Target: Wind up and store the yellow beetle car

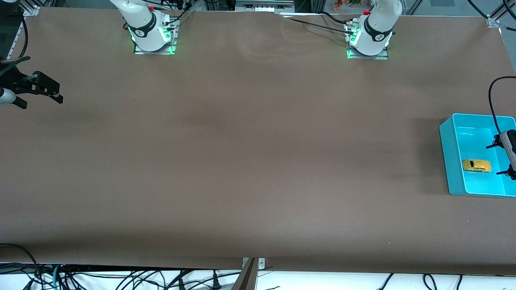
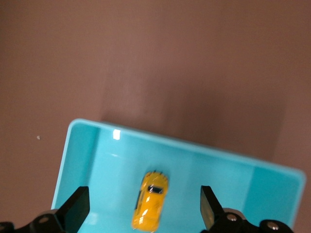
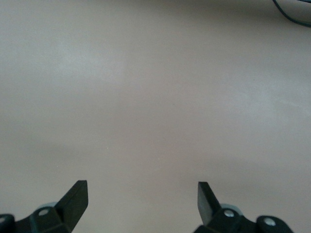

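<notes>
The yellow beetle car [image 1: 477,165] lies on the floor of a teal bin [image 1: 445,153] at the left arm's end of the table. My left gripper [image 1: 496,160] hangs open over the bin, well above the car and apart from it. In the left wrist view the car [image 2: 151,206] lies between the two open fingers, inside the bin [image 2: 63,165]. My right gripper [image 1: 40,100] is open and empty over bare table at the right arm's end. It also shows in the right wrist view [image 3: 142,191], with only brown table under it.
The brown table [image 1: 250,161] carries nothing else in view. Cables hang along the edge nearest the front camera. A black cable [image 1: 492,104] loops over the bin's edge beside the left gripper.
</notes>
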Action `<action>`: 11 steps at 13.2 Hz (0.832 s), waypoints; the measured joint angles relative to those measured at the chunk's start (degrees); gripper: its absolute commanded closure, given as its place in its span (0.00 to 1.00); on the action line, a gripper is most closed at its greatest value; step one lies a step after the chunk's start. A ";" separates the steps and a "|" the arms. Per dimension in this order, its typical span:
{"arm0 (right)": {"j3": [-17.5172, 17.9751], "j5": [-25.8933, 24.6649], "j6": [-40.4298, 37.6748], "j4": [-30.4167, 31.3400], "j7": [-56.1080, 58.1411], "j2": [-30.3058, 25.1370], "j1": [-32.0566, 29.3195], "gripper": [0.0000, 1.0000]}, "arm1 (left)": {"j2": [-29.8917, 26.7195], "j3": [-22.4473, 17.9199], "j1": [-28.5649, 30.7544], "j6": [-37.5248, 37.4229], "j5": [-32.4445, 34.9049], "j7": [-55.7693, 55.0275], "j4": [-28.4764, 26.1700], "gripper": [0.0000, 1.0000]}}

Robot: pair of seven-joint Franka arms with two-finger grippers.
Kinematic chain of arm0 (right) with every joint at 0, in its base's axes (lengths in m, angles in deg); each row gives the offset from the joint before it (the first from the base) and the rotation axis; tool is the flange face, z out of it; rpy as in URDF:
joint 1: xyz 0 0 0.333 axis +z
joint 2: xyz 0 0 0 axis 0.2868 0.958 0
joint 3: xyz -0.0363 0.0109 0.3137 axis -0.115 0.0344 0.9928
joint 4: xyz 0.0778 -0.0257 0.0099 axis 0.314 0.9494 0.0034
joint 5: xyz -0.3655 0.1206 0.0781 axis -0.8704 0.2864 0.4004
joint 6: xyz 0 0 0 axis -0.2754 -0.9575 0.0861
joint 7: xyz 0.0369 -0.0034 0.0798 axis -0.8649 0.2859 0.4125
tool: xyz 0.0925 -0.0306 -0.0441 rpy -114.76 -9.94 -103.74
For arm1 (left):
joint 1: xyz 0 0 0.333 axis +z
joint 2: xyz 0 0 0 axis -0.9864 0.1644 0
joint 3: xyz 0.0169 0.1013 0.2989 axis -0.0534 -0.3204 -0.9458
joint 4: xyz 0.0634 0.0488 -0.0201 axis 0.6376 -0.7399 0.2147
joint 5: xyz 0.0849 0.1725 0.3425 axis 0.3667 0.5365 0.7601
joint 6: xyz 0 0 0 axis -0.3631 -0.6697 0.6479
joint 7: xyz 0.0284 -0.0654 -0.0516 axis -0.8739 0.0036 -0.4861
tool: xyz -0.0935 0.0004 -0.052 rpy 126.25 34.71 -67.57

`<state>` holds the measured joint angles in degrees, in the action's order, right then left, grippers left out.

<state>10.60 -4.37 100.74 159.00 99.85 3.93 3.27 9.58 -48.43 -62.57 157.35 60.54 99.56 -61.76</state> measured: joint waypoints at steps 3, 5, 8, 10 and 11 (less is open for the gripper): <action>0.01 0.01 0.00 -0.18 0.00 0.00 0.01 0.00 | -5.55 0.27 -4.80 -9.34 -0.04 -19.95 -0.01 0.00; 0.01 0.02 0.00 -0.51 0.00 0.01 0.01 0.00 | -8.57 0.47 -8.51 -12.30 -0.08 -32.43 -0.02 0.00; 0.02 0.02 0.00 -0.75 0.00 0.01 0.01 0.00 | -11.76 0.60 -14.06 -14.19 -0.14 -48.66 -0.05 0.00; 0.03 0.02 0.00 -0.75 0.00 0.02 0.02 0.00 | -13.41 0.65 -17.91 -14.75 -0.20 -60.77 -0.05 0.00; 0.03 0.02 0.00 -0.75 0.00 0.02 0.02 0.00 | -14.24 0.65 -19.97 -15.40 -0.21 -68.15 -0.05 0.00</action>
<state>10.63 -4.35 100.73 158.25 99.85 3.96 3.29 -4.66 -47.78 -82.54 141.95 60.33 31.41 -61.81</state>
